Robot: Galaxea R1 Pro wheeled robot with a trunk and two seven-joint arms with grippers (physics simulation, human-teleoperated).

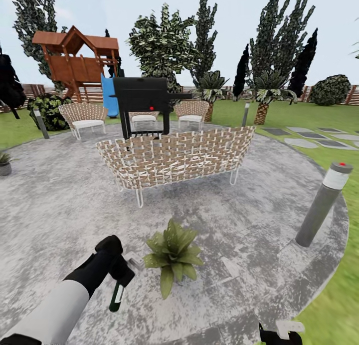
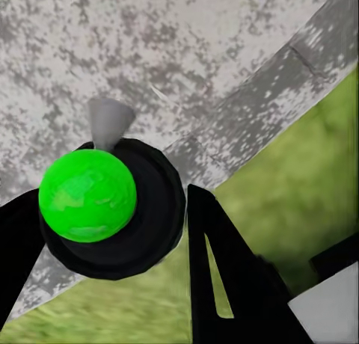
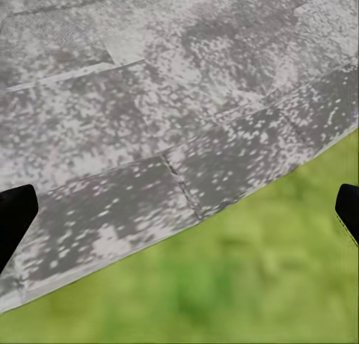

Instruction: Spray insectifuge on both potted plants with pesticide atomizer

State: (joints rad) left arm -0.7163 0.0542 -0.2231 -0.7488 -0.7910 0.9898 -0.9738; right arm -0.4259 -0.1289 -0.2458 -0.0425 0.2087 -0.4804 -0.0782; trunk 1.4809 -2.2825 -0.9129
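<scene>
Grey paving (image 1: 60, 210) underfoot. My left gripper (image 1: 121, 271) gripped pesticide atomizer (image 1: 117, 295) beside near potted plant (image 1: 173, 255). Spraying step; next I needed nozzle aimed at leaves. Right gripper (image 3: 179, 213) spread, empty.

Paved circle (image 1: 60, 205) with plants and seating
One potted plant (image 1: 173, 255) sits before the woven sofa (image 1: 174, 158); the atomizer (image 1: 117, 294) hangs just left of it, a bollard (image 1: 323, 202) well right

1 atomizer (image 1: 117, 296); 2 potted plants (image 1: 173, 255) (image 1: 5, 164); 3 chairs (image 1: 84, 117); 1 sofa (image 1: 174, 158); 3 bollard lights (image 1: 323, 203).
</scene>
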